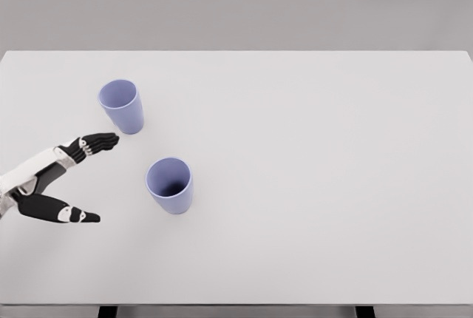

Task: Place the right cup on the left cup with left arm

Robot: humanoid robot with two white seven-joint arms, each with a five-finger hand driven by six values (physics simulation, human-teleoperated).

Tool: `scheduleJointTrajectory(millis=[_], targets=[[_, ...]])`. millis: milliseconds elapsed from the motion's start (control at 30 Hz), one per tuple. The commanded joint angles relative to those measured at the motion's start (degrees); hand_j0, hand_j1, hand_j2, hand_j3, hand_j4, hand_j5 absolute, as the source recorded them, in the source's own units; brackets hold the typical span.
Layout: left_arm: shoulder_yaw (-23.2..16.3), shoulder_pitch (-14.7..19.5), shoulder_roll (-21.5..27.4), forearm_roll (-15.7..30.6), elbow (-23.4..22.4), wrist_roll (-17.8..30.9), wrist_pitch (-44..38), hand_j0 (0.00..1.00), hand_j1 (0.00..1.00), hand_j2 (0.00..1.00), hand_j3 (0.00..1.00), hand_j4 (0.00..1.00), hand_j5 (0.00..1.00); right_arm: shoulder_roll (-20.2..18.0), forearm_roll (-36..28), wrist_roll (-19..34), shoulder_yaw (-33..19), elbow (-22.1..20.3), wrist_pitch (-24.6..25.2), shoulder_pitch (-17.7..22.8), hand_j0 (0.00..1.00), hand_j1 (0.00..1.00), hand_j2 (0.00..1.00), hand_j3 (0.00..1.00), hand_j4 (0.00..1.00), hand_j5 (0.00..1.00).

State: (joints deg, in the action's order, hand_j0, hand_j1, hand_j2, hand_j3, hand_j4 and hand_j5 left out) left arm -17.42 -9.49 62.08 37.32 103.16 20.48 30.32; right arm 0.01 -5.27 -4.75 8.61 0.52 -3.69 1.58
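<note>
Robot hand [70,177], left, sat spread wide and empty at lower left; best approach: close squarely around right lavender cup [170,185], lift clear before left cup [122,105].

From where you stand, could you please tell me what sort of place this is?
Probably a simulated tabletop test scene, not a lived-in room: a bare white table against a plain grey backdrop, holding only two identical lavender cups, with the open left robot hand beside them.

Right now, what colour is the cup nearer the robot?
Pale lavender-blue; the cup shows best in the head view.
</note>
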Motion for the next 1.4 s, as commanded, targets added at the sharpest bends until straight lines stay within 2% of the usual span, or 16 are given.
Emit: scheduleJointTrajectory(millis=[0,367,400,600,800,933,967,1033,1367], targets=[[-1.0,0.0,-0.6,0.4,0.0,0.0,-1.4,1.00,1.00,1.00,1.00,1.00,1.00,0.0,0.0,0.0,0.0,0.0,0.0,0.0,1.00,1.00,1.00,1.00,1.00,1.00],[-1.8,0.9,-5.0,-0.7,0.0,0.0,-7.6,1.00,1.00,1.00,1.00,1.00,1.00,0.0,0.0,0.0,0.0,0.0,0.0,0.0,1.00,1.00,1.00,1.00,1.00,1.00],[-1.8,1.2,-5.8,-2.3,0.0,0.0,-7.6,1.00,1.00,1.00,1.00,1.00,1.00,0.0,0.0,0.0,0.0,0.0,0.0,0.0,1.00,1.00,1.00,1.00,1.00,1.00],[-1.8,2.5,-8.9,-5.5,0.0,0.0,-9.0,1.00,1.00,1.00,1.00,1.00,1.00,0.0,0.0,0.0,0.0,0.0,0.0,0.0,1.00,1.00,1.00,1.00,1.00,1.00],[-1.9,4.0,-10.0,-5.6,0.0,0.0,-10.7,1.00,1.00,1.00,1.00,1.00,1.00,0.0,0.0,0.0,0.0,0.0,0.0,0.0,1.00,1.00,1.00,1.00,1.00,1.00],[-3.3,5.2,-10.0,-5.7,0.0,0.0,-11.8,1.00,1.00,1.00,1.00,1.00,1.00,0.0,0.0,0.0,0.0,0.0,0.0,0.0,1.00,1.00,1.00,1.00,1.00,1.00],[-4.3,6.2,-11.0,-7.1,-0.1,0.0,-11.8,1.00,1.00,1.00,1.00,1.00,1.00,0.0,0.0,0.0,0.0,0.0,0.0,0.0,1.00,1.00,1.00,1.00,1.00,1.00],[-4.4,6.3,-12.4,-8.4,-0.1,0.0,-11.9,1.00,1.00,1.00,1.00,1.00,1.00,0.0,0.0,0.0,0.0,0.0,0.0,0.0,1.00,1.00,1.00,1.00,1.00,1.00],[-4.7,7.3,-13.7,-9.3,-0.2,0.0,-14.0,1.00,1.00,1.00,1.00,1.00,1.00,0.0,0.0,0.0,0.0,0.0,0.0,0.0,1.00,1.00,1.00,1.00,1.00,1.00]])
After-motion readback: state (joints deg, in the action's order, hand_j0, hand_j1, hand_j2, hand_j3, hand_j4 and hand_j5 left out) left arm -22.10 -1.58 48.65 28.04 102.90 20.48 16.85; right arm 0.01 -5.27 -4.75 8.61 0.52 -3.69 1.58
